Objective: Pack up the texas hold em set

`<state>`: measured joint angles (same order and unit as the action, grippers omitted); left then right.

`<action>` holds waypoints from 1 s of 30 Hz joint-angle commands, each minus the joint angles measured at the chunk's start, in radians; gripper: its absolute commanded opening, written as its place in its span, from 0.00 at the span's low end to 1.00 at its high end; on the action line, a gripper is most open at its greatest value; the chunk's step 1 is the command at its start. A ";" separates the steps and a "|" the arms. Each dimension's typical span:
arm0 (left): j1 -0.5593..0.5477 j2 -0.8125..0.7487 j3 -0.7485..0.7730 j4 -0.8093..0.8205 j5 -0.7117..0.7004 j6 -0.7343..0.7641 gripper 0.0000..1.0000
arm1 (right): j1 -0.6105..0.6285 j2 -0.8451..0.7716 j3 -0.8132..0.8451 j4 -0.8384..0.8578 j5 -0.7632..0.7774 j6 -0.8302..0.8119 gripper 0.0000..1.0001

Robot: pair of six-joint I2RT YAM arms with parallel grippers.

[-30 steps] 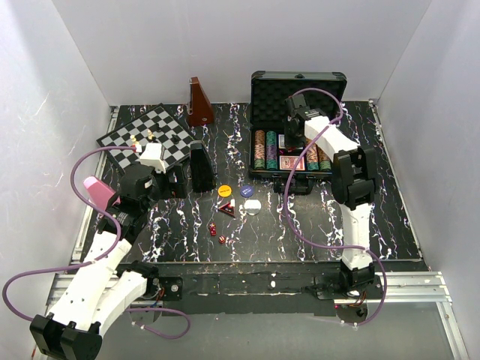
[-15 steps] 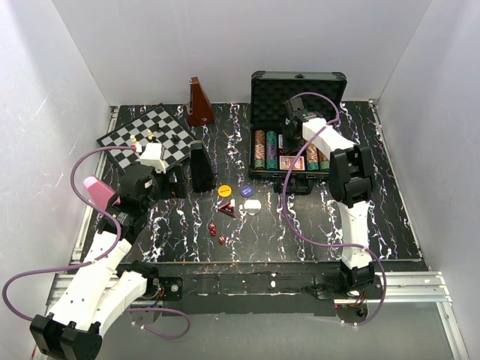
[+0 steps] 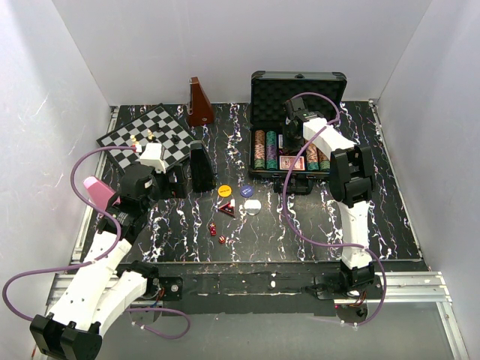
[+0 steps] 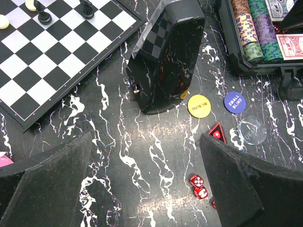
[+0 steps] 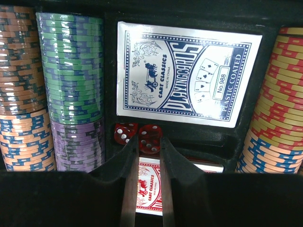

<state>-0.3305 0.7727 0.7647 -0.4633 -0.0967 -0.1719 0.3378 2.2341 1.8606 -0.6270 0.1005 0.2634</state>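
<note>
Black case sitting open toward tabletop's far right corner; right end effector hovering inside over red die, narrowly parted, gripping another; left end effector gaping wide, empty.

Chessboard with pieces, brown pyramid beside.

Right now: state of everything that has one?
case: lid open, upright
blue card deck: seated in its slot
two dice in case: one in slot, one between right gripper's fingertips
left gripper: open, empty
right gripper: jaws narrowly apart, red die between
loose dice: on table
</note>
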 commanded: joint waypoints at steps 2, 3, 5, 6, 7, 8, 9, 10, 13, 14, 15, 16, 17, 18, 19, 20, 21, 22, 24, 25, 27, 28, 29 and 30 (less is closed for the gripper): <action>-0.004 -0.004 0.013 0.014 -0.003 0.008 0.98 | -0.003 0.013 0.028 0.015 -0.018 0.017 0.03; -0.002 -0.004 0.015 0.014 -0.003 0.008 0.98 | -0.002 0.013 0.026 0.015 -0.018 0.020 0.05; -0.004 -0.004 0.015 0.014 -0.003 0.008 0.98 | -0.003 0.010 0.025 0.013 -0.019 0.023 0.08; -0.002 -0.004 0.015 0.014 -0.003 0.008 0.98 | -0.002 0.007 0.022 0.013 -0.018 0.023 0.10; -0.002 -0.004 0.015 0.015 -0.003 0.008 0.98 | -0.003 0.006 0.023 0.015 -0.018 0.025 0.11; -0.004 -0.004 0.015 0.014 -0.003 0.006 0.98 | -0.003 0.006 0.022 0.015 -0.018 0.025 0.14; -0.002 -0.004 0.015 0.014 -0.003 0.008 0.98 | -0.002 0.004 0.022 0.015 -0.018 0.026 0.16; -0.002 -0.004 0.015 0.014 -0.003 0.008 0.98 | -0.003 0.004 0.022 0.016 -0.016 0.027 0.19; -0.002 -0.004 0.015 0.014 -0.003 0.008 0.98 | -0.003 0.002 0.018 0.016 -0.016 0.031 0.23; -0.002 -0.004 0.013 0.014 -0.003 0.008 0.98 | -0.002 0.001 0.018 0.016 -0.016 0.033 0.25; -0.002 -0.004 0.013 0.015 -0.003 0.009 0.98 | -0.003 0.002 0.015 0.018 -0.016 0.033 0.28; -0.002 -0.004 0.015 0.014 -0.003 0.009 0.98 | -0.003 0.001 0.015 0.016 -0.016 0.033 0.29; -0.002 -0.004 0.015 0.014 -0.003 0.008 0.98 | -0.003 0.001 0.017 0.016 -0.016 0.033 0.32; -0.002 -0.004 0.015 0.014 -0.003 0.009 0.98 | -0.003 -0.001 0.015 0.016 -0.015 0.033 0.34; -0.002 -0.003 0.015 0.014 -0.001 0.009 0.98 | -0.003 0.001 0.014 0.016 -0.013 0.033 0.37; -0.002 -0.001 0.013 0.014 -0.001 0.009 0.98 | -0.003 -0.002 0.014 0.016 -0.012 0.033 0.38; -0.002 -0.001 0.015 0.012 -0.001 0.009 0.98 | -0.003 -0.001 0.014 0.016 -0.012 0.031 0.40; -0.002 0.000 0.013 0.012 -0.001 0.009 0.98 | -0.003 -0.004 0.014 0.016 -0.009 0.031 0.42; -0.004 0.002 0.015 0.012 -0.001 0.009 0.98 | -0.003 -0.002 0.012 0.018 -0.010 0.031 0.43; -0.002 0.000 0.015 0.012 -0.001 0.009 0.98 | -0.003 -0.004 0.012 0.018 -0.012 0.028 0.45; -0.002 0.000 0.015 0.011 -0.001 0.009 0.98 | -0.003 -0.004 0.011 0.023 -0.016 0.028 0.45; -0.002 0.000 0.013 0.011 -0.001 0.009 0.98 | -0.003 -0.004 0.009 0.026 -0.016 0.027 0.46; -0.002 0.000 0.015 0.011 -0.001 0.009 0.98 | -0.003 -0.002 0.009 0.029 -0.021 0.027 0.47; -0.002 0.000 0.015 0.011 -0.003 0.009 0.98 | -0.003 -0.002 0.012 0.030 -0.022 0.025 0.47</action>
<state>-0.3305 0.7765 0.7647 -0.4633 -0.0967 -0.1715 0.3359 2.2341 1.8606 -0.6262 0.0967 0.2882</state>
